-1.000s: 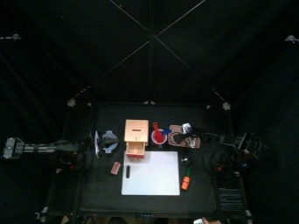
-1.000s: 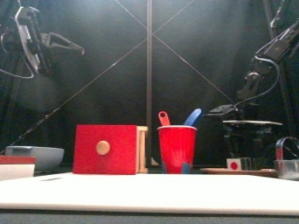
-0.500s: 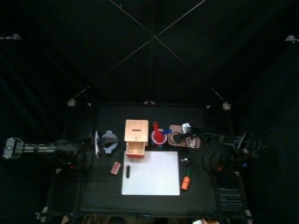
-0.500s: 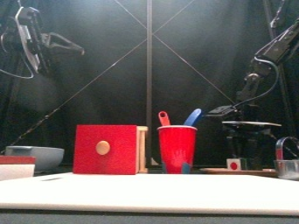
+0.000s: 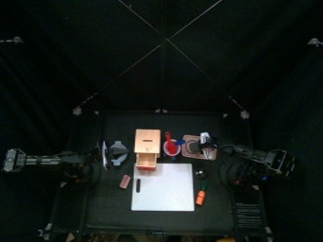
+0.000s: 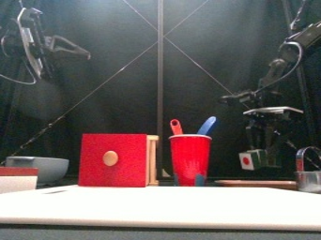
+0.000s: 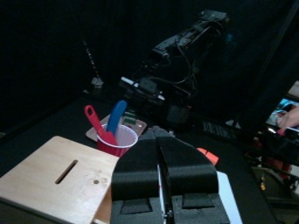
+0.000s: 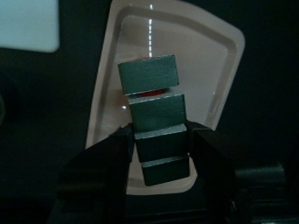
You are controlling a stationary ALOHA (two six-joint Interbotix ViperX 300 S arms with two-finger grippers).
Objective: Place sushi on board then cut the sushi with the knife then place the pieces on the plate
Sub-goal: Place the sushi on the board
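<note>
Right wrist view: right fingers (image 8: 100, 171) clamp sushi (image 8: 155, 103), base hidden; left fingers (image 7: 135, 175) closed, empty.

Right arm up, left arm parked at its side
Right gripper (image 6: 258, 156) clamped on the sushi roll (image 8: 155, 105) — left gripper (image 7: 163, 156) closed.

Got sushi roll (image 8: 155, 118), four dark green blocks end to end, clamped in right gripper (image 8: 158, 138) above pink tray (image 8: 193, 52); white board (image 5: 167, 189) flat at front, blue knife (image 6: 207, 125) and red knife (image 6: 175, 126) upright in red cup (image 6: 191, 159) behind it.
</note>
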